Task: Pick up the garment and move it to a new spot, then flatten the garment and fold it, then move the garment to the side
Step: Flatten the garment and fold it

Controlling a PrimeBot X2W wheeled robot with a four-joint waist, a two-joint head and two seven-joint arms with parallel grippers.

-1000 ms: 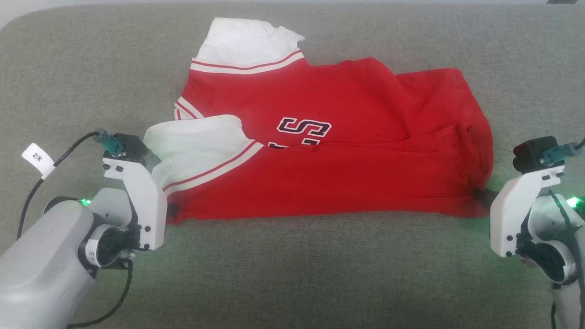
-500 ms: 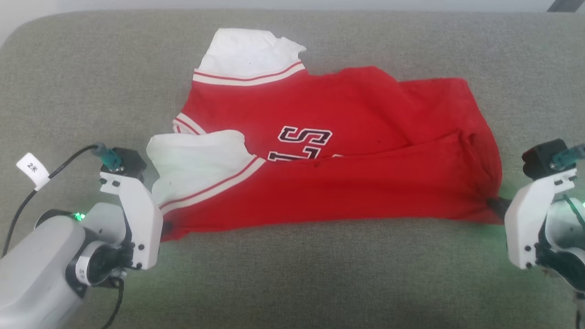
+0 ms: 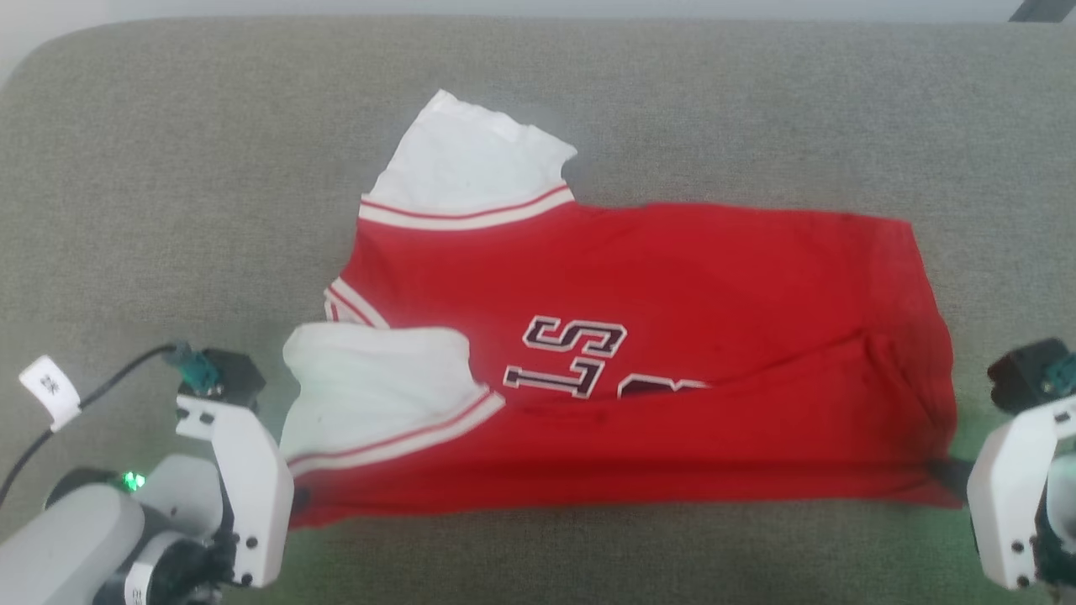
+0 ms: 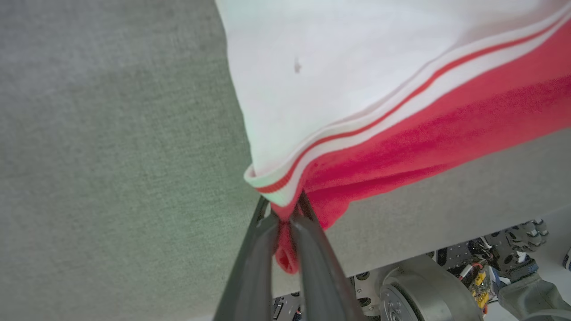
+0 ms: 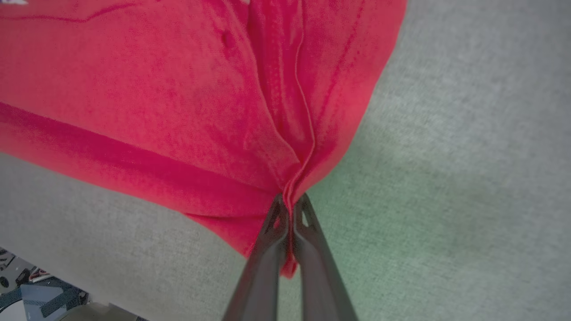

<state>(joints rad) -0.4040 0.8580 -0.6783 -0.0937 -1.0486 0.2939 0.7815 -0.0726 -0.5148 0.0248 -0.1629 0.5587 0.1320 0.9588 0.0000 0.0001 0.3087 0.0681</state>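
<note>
Garment (image 3: 639,277) corners clamped, left pincer (image 4: 285,210) closed, right pincer (image 5: 291,201) closed

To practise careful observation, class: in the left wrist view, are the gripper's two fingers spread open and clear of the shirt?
No: the left gripper is shut on a red corner of the garment, with cloth pinched between its fingers.
</note>
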